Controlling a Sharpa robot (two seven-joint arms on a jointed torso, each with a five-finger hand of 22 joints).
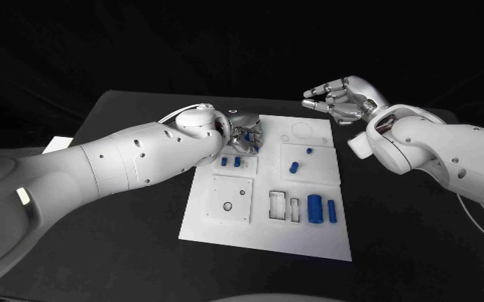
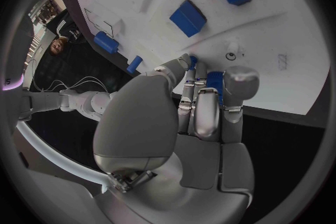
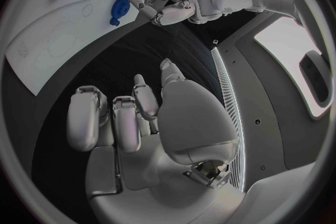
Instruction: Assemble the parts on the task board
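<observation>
White task board (image 1: 264, 235), six blue parts, left robot hand (image 2: 203, 106) pinching one part (image 2: 214, 80), right robot hand (image 1: 343, 101) partly open

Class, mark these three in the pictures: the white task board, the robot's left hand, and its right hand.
task board (image 1: 303, 235): head view, bare surface near its front edge.
left hand (image 1: 242, 132): head view, middle of the hand over the board's far left corner.
right hand (image 1: 343, 99): head view, middle of the raised palm.

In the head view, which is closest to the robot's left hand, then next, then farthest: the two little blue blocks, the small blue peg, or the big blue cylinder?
From the left hand:
1. Two small blue blocks, just below the hand.
2. Small blue peg, mid-board, toward the right.
3. Big blue cylinder, near the board's front right corner.
</observation>
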